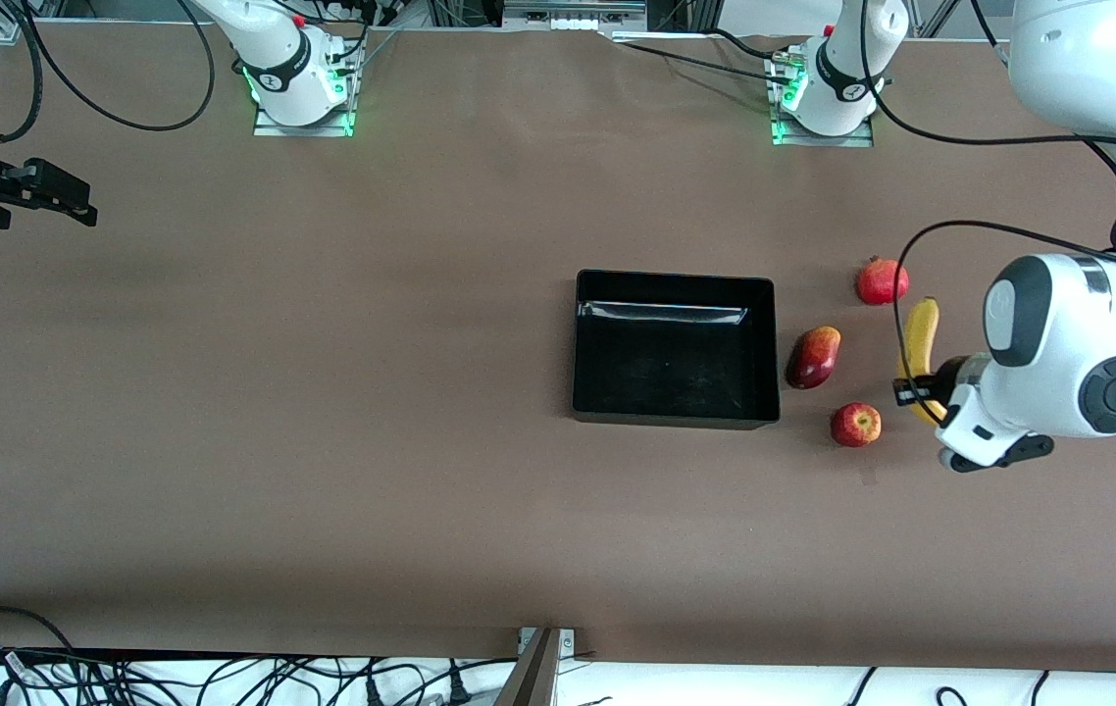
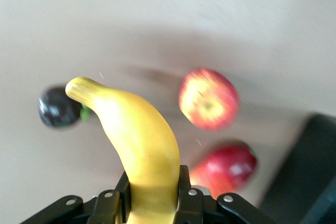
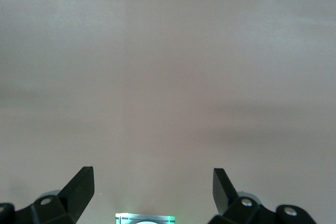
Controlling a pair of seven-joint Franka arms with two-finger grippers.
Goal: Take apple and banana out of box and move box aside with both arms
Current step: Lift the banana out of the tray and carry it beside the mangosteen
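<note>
Front view, read from its left edge across: my right tool hangs over the bare worktop at the right arm's end, jaws spread wide and holding nothing, waiting; the right wrist view shows plain surface and part of a lit metal arm base between its fingers. Near the middle of the worktop sits the box, now empty. Just beside the box wall that faces the left arm's end lies the mango, and the apple rests on the worktop a little nearer the front camera than the mango, already out of the box. The pomegranate lies farther from the camera. Then comes the banana, clamped in my left tool near its lower end, over the worktop between the apple and the left arm's end; I cannot tell whether it touches the surface. The left wrist view shows the fingers pressed on both flanks of the banana. I judge it soft and easily bruised, so a light grip across its thick middle suits it. What remains, I judge, is the box: light, stiff, glossy and likely slippery, best pinched on its low walls at two facing sides, one tool each.
</note>
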